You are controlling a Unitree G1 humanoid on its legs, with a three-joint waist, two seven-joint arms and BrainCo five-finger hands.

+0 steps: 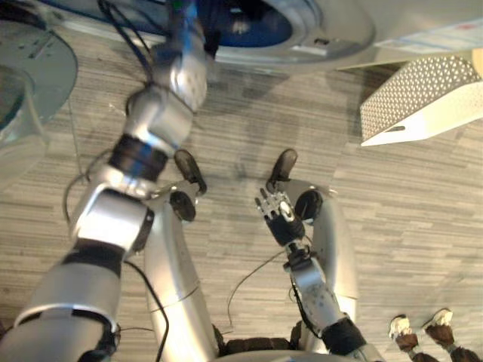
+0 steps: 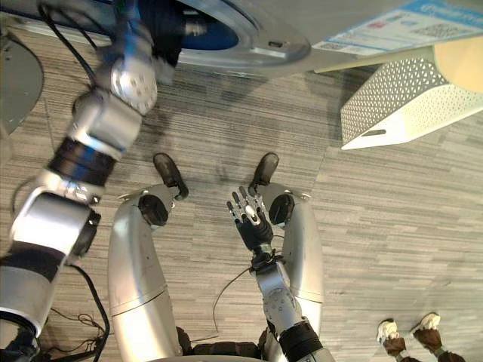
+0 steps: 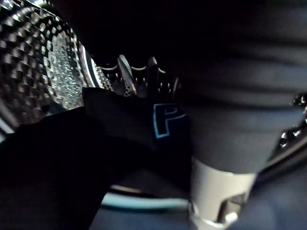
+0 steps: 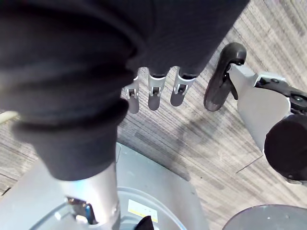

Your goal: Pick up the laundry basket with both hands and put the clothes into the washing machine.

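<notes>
Covering part of the drum (image 3: 33,57) is dark clothing (image 3: 139,120).

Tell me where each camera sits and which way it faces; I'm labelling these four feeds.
Left eye view: on the head, facing down at the floor; left arm reaches into the washing machine, right robot hand open.
Right eye view: beside it, same downward look; both share the laundry basket and a person's shoes.
Left wrist view: on the left wrist, facing into the drum at dark cloth; left robot hand's cover shows.
Right wrist view: on the right wrist, facing the floor past its straight fingers.
</notes>
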